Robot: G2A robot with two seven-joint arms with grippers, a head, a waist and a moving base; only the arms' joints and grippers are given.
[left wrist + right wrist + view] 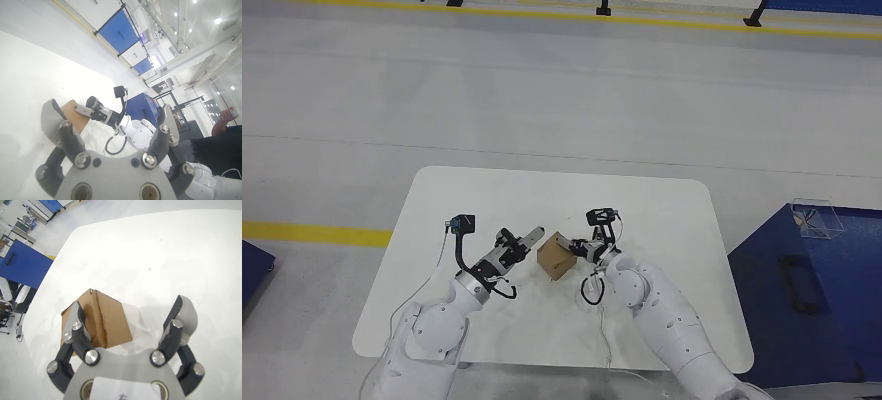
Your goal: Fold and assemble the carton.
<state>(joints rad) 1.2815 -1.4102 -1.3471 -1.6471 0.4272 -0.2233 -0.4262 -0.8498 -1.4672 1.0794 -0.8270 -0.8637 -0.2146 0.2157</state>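
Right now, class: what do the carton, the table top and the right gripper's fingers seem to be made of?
Carton: matt brown cardboard; ragged torn edge, cut slot. Table top: smooth white, faint sheen, perhaps laminate or plastic. Right gripper fingers: grey shells, plastic or painted metal, unclear; black ribbed pads, probably rubber.

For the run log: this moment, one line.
carton: on table | left gripper: open, beside carton | right gripper: open, finger on carton
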